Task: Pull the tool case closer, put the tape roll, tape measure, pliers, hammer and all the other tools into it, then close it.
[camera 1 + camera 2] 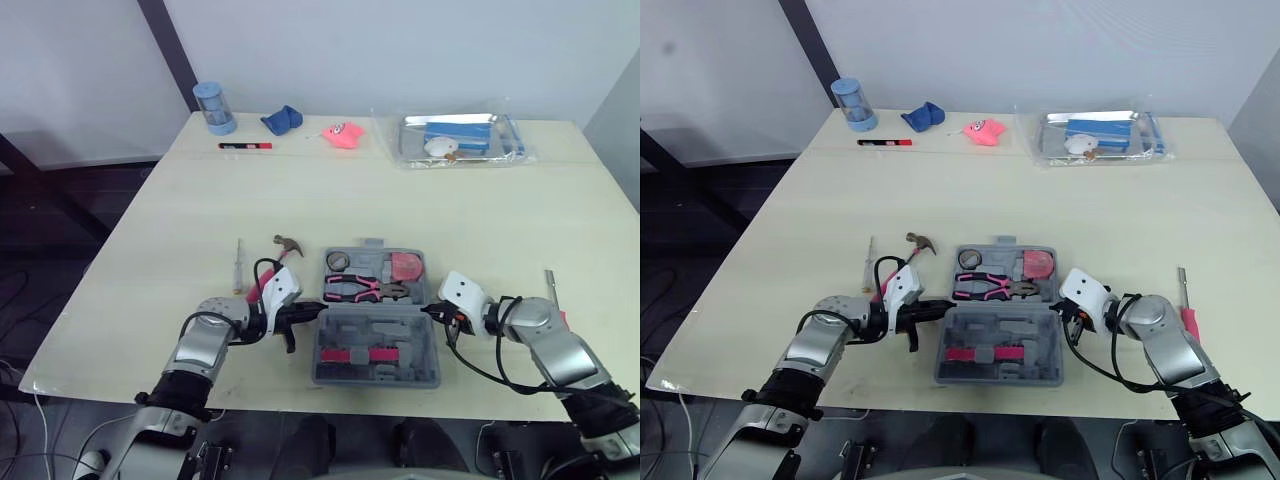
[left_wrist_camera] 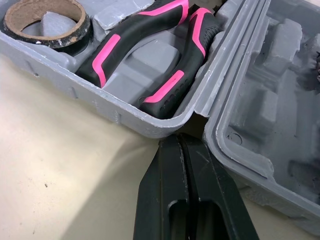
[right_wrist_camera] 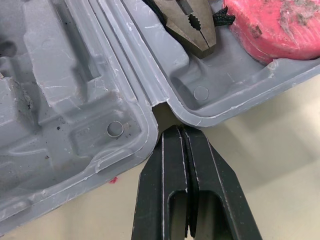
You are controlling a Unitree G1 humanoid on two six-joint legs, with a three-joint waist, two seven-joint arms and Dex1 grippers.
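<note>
The grey tool case (image 1: 376,372) lies open flat near the table's front edge. Its far half holds the tape roll (image 1: 338,261), the pink-handled pliers (image 1: 362,290) and the pink tape measure (image 1: 405,266). A pink and black piece (image 1: 350,355) sits in the near half. My left gripper (image 1: 316,309) is shut, its tip in the hinge notch on the case's left side (image 2: 182,137). On the other side my right gripper (image 1: 428,310) is shut too, pointing into the right hinge notch (image 3: 175,127). The hammer (image 1: 287,244) lies on the table just left of the case.
A thin screwdriver (image 1: 238,265) lies left of the hammer, and a pink-handled tool (image 1: 552,287) right of the case. At the back stand a blue cylinder (image 1: 213,107), a blue cloth (image 1: 283,120), a pink object (image 1: 343,135), a red marker (image 1: 245,146) and a bagged metal tray (image 1: 460,138).
</note>
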